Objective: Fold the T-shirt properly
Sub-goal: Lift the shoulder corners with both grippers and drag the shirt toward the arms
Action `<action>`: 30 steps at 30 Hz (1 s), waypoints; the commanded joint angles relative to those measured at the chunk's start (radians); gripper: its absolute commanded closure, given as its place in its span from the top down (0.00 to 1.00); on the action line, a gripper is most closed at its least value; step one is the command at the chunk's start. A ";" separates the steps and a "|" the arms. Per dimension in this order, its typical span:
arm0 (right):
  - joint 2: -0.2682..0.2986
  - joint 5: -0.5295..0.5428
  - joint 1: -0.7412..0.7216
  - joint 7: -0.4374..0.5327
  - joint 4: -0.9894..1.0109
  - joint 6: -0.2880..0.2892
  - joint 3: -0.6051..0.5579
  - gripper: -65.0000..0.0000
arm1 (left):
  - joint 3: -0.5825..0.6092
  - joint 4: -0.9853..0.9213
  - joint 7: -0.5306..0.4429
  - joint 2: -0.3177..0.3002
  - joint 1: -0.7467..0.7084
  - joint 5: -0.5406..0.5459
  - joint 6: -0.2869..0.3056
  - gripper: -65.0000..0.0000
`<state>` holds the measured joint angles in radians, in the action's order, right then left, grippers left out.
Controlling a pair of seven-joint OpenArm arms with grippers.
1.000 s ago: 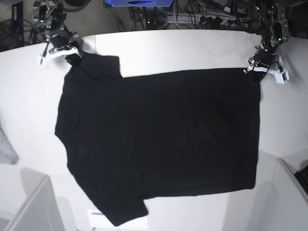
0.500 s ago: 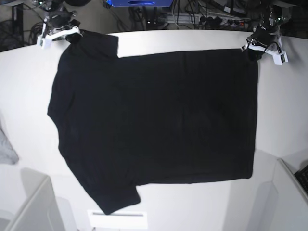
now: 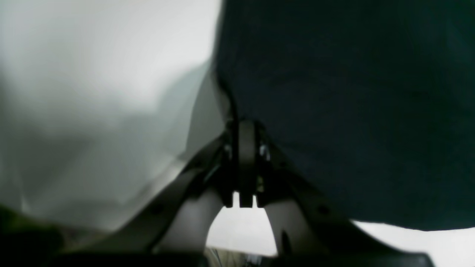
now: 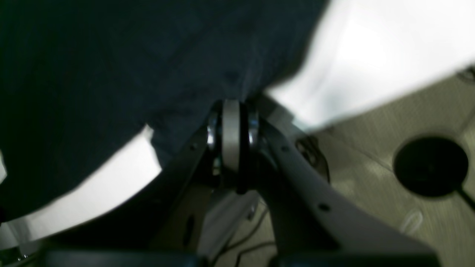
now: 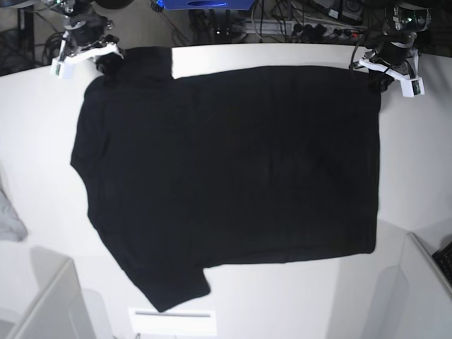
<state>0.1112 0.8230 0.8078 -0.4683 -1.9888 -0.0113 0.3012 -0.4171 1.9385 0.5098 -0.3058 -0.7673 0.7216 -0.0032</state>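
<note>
T-shirt lies spread flat across your white table, its two far corners pinched between pressed-together fingers, left gripper on the right corner and right gripper on the left.

Robotics lab: white worktable, cable tangle behind.

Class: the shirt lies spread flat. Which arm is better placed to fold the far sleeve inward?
Probably the right arm: the right gripper is shut on the T-shirt at that sleeve, while the left gripper pinches the hem corner opposite.
</note>
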 commanded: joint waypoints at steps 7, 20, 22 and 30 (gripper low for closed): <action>0.011 0.006 -0.060 0.015 -0.019 0.006 0.003 0.00 | -0.001 0.012 -0.010 -0.008 0.027 -0.015 -0.001 0.00; 0.014 0.006 -0.173 0.013 -0.017 0.003 0.002 0.00 | 0.001 0.011 -0.007 -0.010 0.119 -0.015 -0.001 0.00; 0.014 0.006 -0.189 0.012 -0.017 0.003 0.003 0.00 | 0.001 0.011 -0.007 -0.010 0.131 -0.015 -0.002 0.00; 0.008 0.000 -0.324 -0.137 -0.014 0.001 0.006 0.00 | 0.001 0.008 -0.006 -0.010 0.179 -0.017 -0.005 0.00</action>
<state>0.1146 0.8139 0.4820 -0.6254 -1.9884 -0.0124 0.3016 -0.4107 1.9308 0.5247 -0.3050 -0.5835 0.7044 -0.0078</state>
